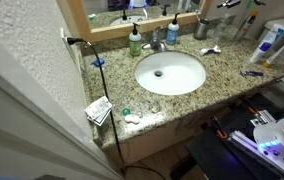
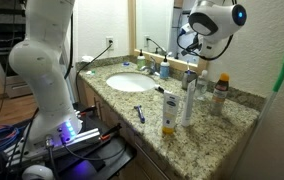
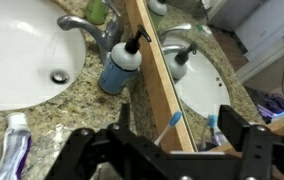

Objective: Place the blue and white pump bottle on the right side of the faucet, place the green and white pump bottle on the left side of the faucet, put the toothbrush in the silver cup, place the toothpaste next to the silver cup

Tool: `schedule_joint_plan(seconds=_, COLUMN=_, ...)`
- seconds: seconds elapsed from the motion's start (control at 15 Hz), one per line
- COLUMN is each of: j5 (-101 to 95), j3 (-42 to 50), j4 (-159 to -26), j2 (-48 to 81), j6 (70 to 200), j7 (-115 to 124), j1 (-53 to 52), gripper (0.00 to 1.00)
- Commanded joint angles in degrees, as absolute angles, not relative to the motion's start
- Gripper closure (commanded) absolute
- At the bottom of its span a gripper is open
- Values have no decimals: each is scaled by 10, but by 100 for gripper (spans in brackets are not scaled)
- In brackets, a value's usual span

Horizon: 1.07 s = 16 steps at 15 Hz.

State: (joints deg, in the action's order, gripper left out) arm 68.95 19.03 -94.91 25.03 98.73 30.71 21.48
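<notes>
Basin side, in an exterior view: the blue and white pump bottle stands upright at the back of the speckled granite counter. It is just beside the short chrome faucet, with the green and white pump bottle on the faucet's other side.
Cup, in an exterior view: the small dull grey metal cup stands further along the back edge, past the blue bottle. The small white toothpaste tube lies just in front of it.
Arm, in an exterior view: the white robot arm's gripper hangs over the back of the counter, close to the mirror. From here I cannot tell how its jaws stand.
Jaws, wrist view: the black fingers are spread wide apart and grip nothing.
Blue bottle, wrist view: upright ahead of the jaws, well clear of both fingers, against the wooden mirror frame and next to the faucet.
Toothpaste, wrist view: flat on the granite, off to one side of the fingers, untouched.
Stick, wrist view: a thin blue-tipped stick rises just ahead of the parted jaws by the frame. It looks like the toothbrush.
</notes>
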Motion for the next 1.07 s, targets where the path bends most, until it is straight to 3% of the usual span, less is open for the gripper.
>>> schedule_joint_plan(seconds=0.0, j5=547, j3=210, j4=-993, j2=150, j6=936, j7=325, j1=204, gripper=0)
schedule_joint_plan(seconds=0.47, j5=356, j3=197, j4=-1038, j2=96, j6=768, j7=368, j1=194, gripper=0)
schedule_joint_plan(seconds=0.8, j5=366, j3=198, j4=-1031, j2=104, j6=775, j7=365, j1=192, gripper=0)
schedule_joint_plan(seconds=1.0, j5=314, j3=192, j4=-1094, j2=105, j6=900, j7=379, j1=166, gripper=0)
